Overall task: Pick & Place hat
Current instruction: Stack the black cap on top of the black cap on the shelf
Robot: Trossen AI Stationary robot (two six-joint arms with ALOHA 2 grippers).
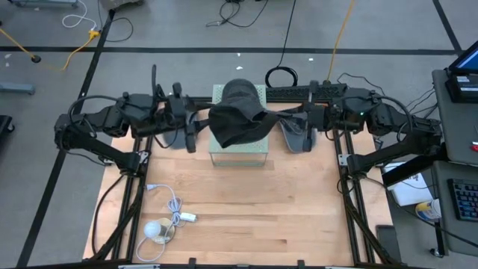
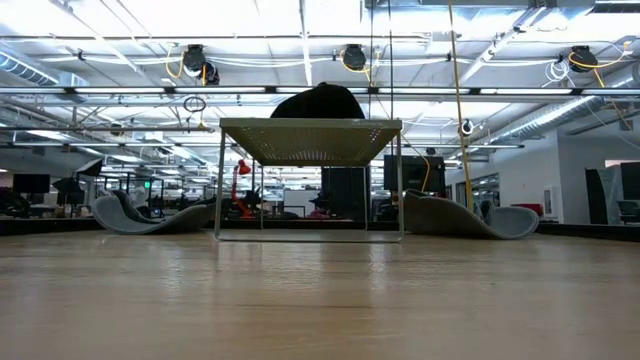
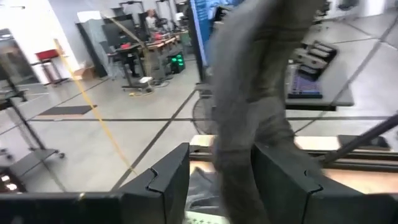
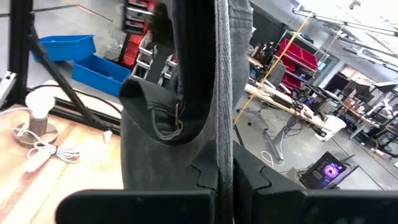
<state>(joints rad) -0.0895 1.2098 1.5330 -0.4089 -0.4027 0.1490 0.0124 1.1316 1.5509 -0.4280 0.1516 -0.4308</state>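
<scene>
A dark grey hat (image 1: 239, 123) is stretched between my two grippers, high over a wire stand (image 1: 239, 155) at the table's middle. My left gripper (image 1: 196, 128) (image 3: 221, 158) is part open around its left side and my right gripper (image 1: 296, 123) (image 4: 224, 171) is shut on its right side. In the low view a dark dome (image 2: 320, 101) shows on the stand's top (image 2: 310, 127). That dome does not belong to the held hat. Neither gripper is in the low view. My left gripper has a thick bunch of the hat's cloth (image 3: 235, 163) between its two fingers (image 3: 168, 177), which stand well apart around it. It comes in level from the table's left. The hat is lifted clear of the table. My right gripper pinches a thin edge of the hat (image 4: 222, 140) between its shut fingers (image 4: 249, 177). It comes in level from the table's right. The hat's hollow inside with its band (image 4: 163, 124) faces this camera, and the cloth is clear of the table.
Two light grey hats lie on the table beside the stand, one to its left (image 1: 175, 139) (image 2: 150, 215) and one to its right (image 1: 296, 137) (image 2: 465, 215). A white bulb lamp with its cord (image 1: 158, 228) (image 4: 38, 106) sits near the front left. Bare wood fills the table's near half.
</scene>
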